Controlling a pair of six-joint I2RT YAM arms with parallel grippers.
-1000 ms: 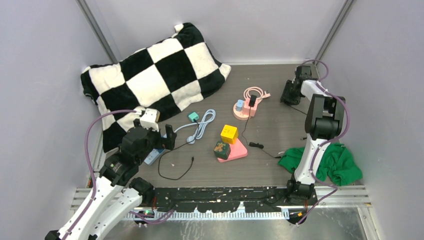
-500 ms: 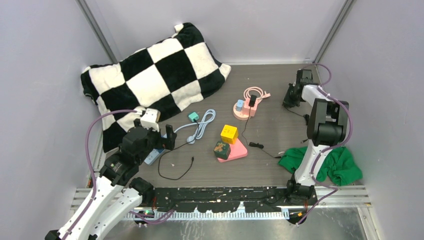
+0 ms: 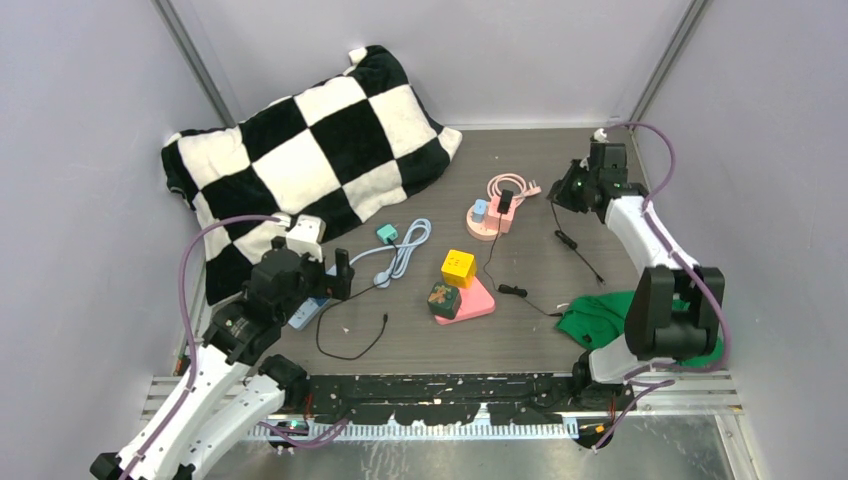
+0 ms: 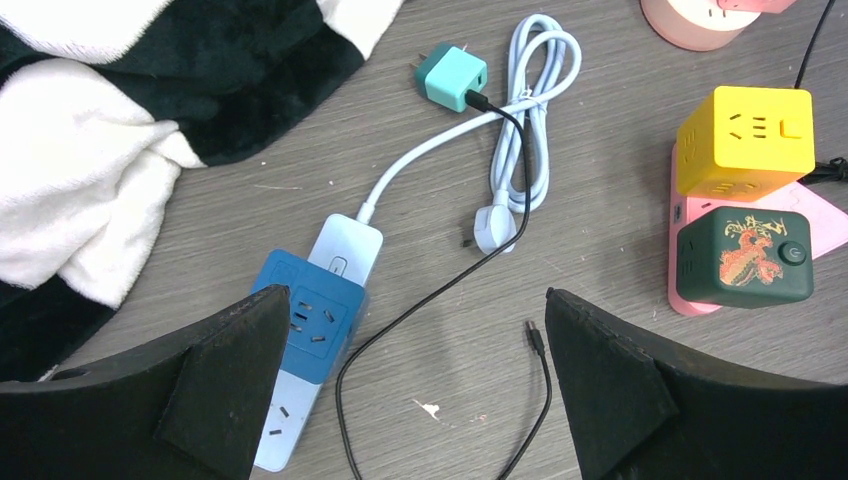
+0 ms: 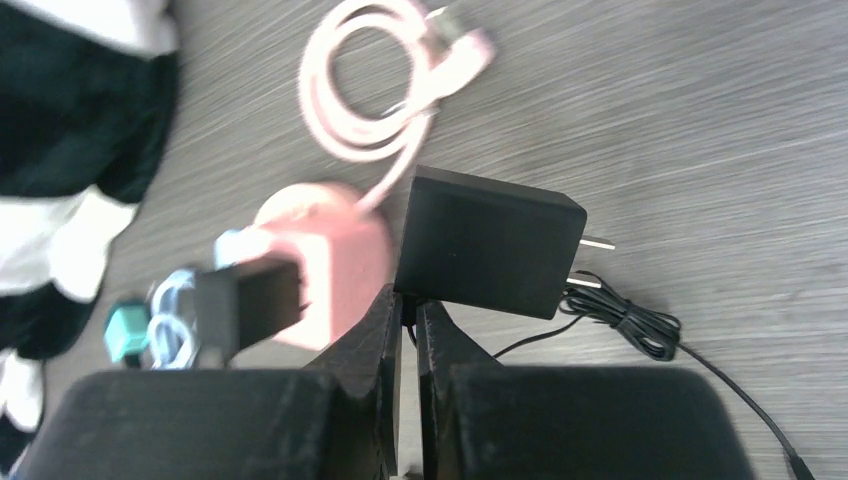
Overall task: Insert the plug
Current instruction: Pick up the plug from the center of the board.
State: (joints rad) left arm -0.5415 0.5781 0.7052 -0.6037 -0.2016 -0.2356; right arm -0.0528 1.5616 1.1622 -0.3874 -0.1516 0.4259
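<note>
My right gripper point(image 5: 410, 300) is shut on the cable end of a black plug point(image 5: 490, 243), whose two prongs point right in the right wrist view. The top view shows this gripper point(image 3: 570, 188) raised at the back right, the plug's thin black cable point(image 3: 580, 245) trailing down to the table. Just left of it stands a pink socket block point(image 3: 487, 218) with another black plug point(image 3: 505, 200) in it. My left gripper point(image 4: 416, 295) hangs open over the table beside a blue power strip point(image 4: 312, 325), holding nothing.
A checkered pillow point(image 3: 310, 150) fills the back left. A teal adapter point(image 4: 450, 76), a coiled white cable point(image 4: 535, 100), a yellow cube socket point(image 3: 458, 266) and a dark green cube point(image 3: 444, 298) on a pink base lie mid-table. Green cloth point(image 3: 600, 318) is bunched near the right arm's base.
My right gripper shut on the black plug in the back right corner, lifted it and moved left toward the pink socket block. The left arm barely moved.
</note>
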